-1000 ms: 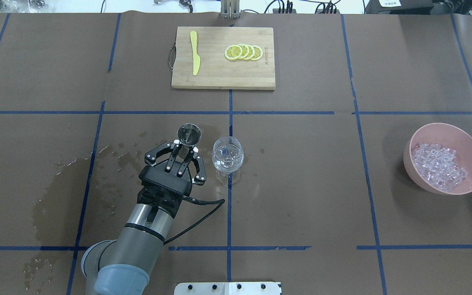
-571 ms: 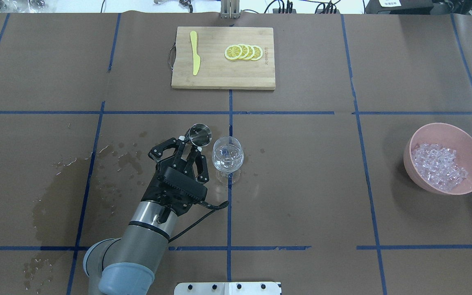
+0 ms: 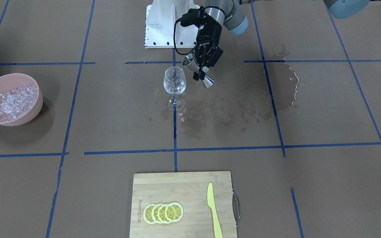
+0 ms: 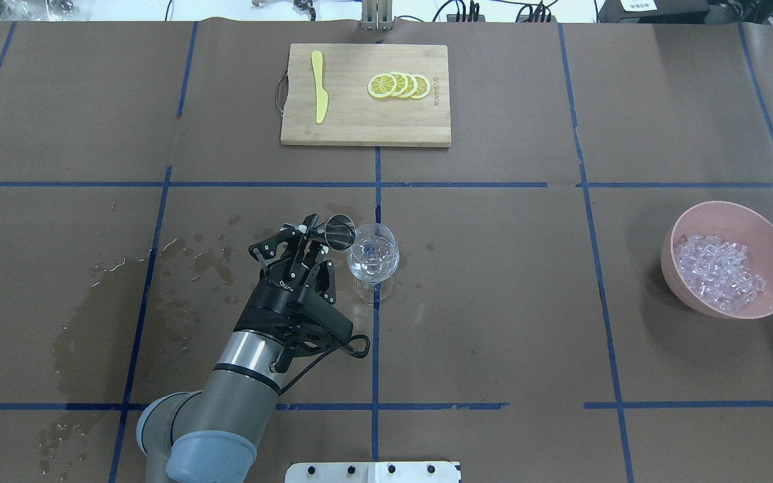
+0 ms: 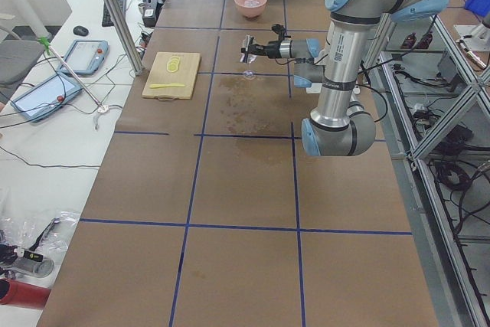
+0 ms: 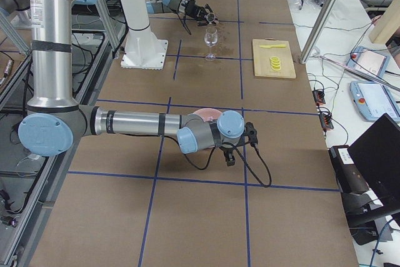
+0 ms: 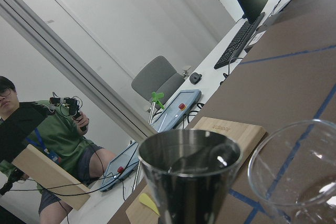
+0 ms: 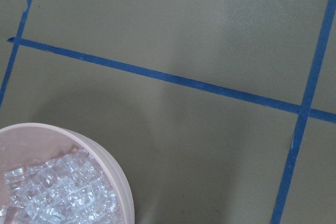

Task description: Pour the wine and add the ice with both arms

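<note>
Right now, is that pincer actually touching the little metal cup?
Touching. In the front-facing view the left pincer is clamped on the narrow waist of the jigger, holding it tilted beside the wine glass.

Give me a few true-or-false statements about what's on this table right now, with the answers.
1. The left gripper holds the metal jigger tipped toward the wine glass. True.
2. The pink bowl is empty. False: it holds ice.
3. The lemon slices lie on the cutting board. True.
4. The yellow knife lies on the bare paper. False: it lies on the cutting board too.
</note>
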{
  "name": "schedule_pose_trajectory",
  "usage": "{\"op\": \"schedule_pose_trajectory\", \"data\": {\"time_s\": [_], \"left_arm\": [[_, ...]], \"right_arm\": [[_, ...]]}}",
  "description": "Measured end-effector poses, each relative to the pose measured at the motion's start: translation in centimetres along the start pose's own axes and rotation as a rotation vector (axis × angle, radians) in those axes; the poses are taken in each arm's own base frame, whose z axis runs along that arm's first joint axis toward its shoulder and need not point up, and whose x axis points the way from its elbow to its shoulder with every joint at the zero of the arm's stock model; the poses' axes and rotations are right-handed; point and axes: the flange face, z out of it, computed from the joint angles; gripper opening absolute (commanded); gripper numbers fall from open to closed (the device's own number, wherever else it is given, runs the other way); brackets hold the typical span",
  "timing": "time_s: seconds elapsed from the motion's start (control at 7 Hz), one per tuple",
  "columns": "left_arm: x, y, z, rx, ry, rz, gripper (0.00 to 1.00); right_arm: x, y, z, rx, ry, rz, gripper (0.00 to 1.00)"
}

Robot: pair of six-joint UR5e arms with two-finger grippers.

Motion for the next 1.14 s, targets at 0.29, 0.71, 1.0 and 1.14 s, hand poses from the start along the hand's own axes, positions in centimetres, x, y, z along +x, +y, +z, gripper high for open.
{"op": "schedule_pose_trajectory", "data": {"time_s": [0.29, 0.71, 1.0, 1.14], "left_arm": [[0.2, -0.2, 0.1, -0.01, 0.001, 0.111, 0.0], [0.4, -1.3, 0.8, -0.035, -0.002, 0.289, 0.0], [0.4, -1.5, 1.3, -0.054, -0.006, 0.417, 0.0], [0.1, -1.8, 1.6, -0.057, -0.01, 0.486, 0.0]], "right_arm": [[0.0, 0.0, 0.0, 0.0, 0.0, 0.001, 1.0], [0.3, 0.1, 0.2, -0.005, 0.0, 0.007, 1.0], [0.4, 0.2, 0.4, -0.009, 0.0, 0.008, 1.0], [0.3, 0.2, 0.5, -0.011, -0.001, 0.006, 1.0]]}}
